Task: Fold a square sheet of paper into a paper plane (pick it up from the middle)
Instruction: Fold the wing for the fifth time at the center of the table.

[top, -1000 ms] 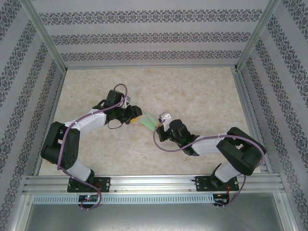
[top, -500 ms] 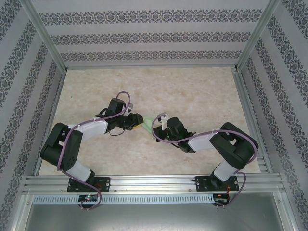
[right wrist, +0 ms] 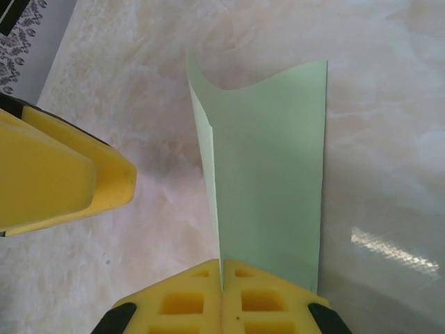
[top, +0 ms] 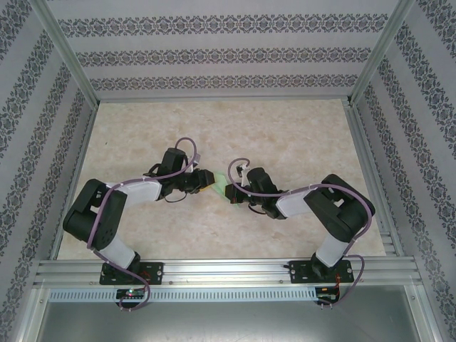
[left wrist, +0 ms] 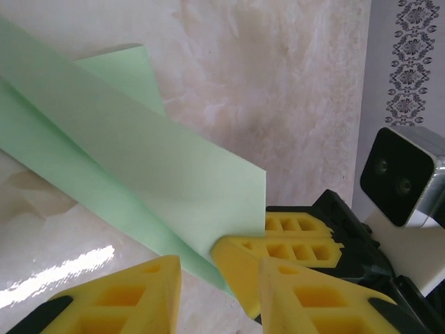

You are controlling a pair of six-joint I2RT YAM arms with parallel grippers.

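The marbled desk [top: 299, 135] carries the 2 arms, which bend inward until their wrists nearly meet at its middle. Between them is the square sheet of paper [right wrist: 271, 174], pale green and already doubled over along 1 long crease into a narrow strip, its far end curling up and its shadow on the desk suggesting it is raised a little. The right gripper [right wrist: 221, 278] is closed tight on the near end of the strip, the crease running straight into the seam between its yellow pads. The left gripper [left wrist: 217, 278] is partly open and has hold of nothing: its 2 fingers stand off to one side of the strip, a little apart from it and from the right gripper's tips.

This looks like an early folding step, with the strip being handed or shared between the 2 grippers. The next move probably calls for the left gripper to reach and close on the strip without nipping the other fingertips, keeping the layers aligned so the crease does not slip
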